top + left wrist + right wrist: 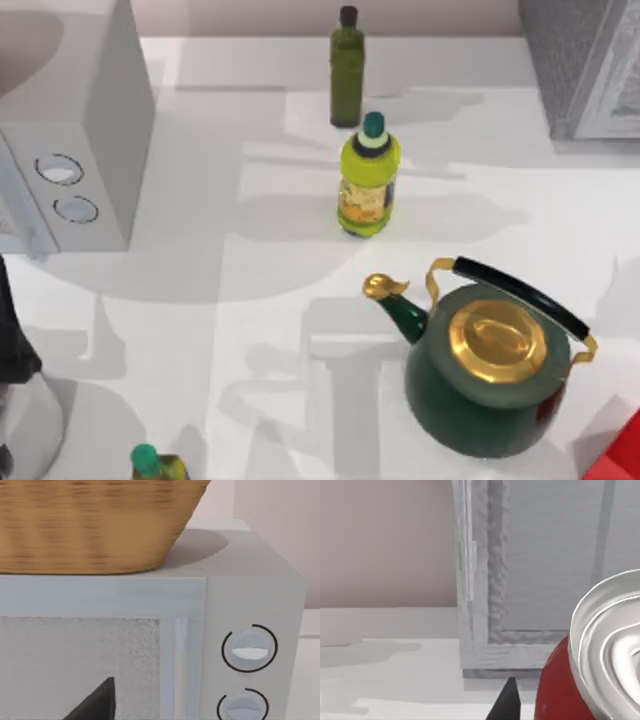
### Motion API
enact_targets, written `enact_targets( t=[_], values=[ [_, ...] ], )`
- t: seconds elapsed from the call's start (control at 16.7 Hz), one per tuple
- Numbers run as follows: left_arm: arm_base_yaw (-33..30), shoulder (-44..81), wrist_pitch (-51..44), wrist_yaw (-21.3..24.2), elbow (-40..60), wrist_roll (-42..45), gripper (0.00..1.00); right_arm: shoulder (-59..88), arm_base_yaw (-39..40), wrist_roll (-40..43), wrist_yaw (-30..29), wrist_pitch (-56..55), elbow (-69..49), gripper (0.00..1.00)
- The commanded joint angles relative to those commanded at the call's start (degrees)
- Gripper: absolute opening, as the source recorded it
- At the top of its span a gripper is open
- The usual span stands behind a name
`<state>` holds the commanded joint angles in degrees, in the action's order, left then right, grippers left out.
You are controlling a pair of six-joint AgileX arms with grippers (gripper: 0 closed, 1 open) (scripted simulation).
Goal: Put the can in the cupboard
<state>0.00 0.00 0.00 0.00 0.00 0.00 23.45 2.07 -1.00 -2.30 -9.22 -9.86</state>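
Currently, can (560, 680): close beside the right gripper (510, 705), silver lid toward the wrist camera, just in front of the cupboard (480, 605); a position that would suit insertion.
Right grip: clenched on the can or released, cannot tell.
Cupboard door: the framed panel looks closed, so entry is probably blocked.
Left gripper (97, 702): idle, facing the microwave (250, 605), which carries a wicker basket (90, 525); grip cannot be told.
Cut off: the can's lower body and label; whether it is lifted or standing.
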Motion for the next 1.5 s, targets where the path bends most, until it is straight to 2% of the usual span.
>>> enact_targets(
  t=[0.42,0.9,1.2,1.5],
  values=[
    [0.0,0.0,0.0,0.0,0.0,0.0,1.00,-22.1,-1.9,0.9,2.1,8.6,9.2,0.00],
    [0.0,0.0,0.0,0.0,0.0,0.0,1.00,-22.6,-1.8,0.9,2.2,9.3,9.1,0.00],
    [0.0,0.0,0.0,0.0,0.0,0.0,1.00,-11.6,-0.3,0.7,0.6,12.9,-3.1,0.00],
    [0.0,0.0,0.0,0.0,0.0,0.0,1.00,7.5,2.3,0.5,-2.2,18.9,-29.5,0.00]
  ],
)
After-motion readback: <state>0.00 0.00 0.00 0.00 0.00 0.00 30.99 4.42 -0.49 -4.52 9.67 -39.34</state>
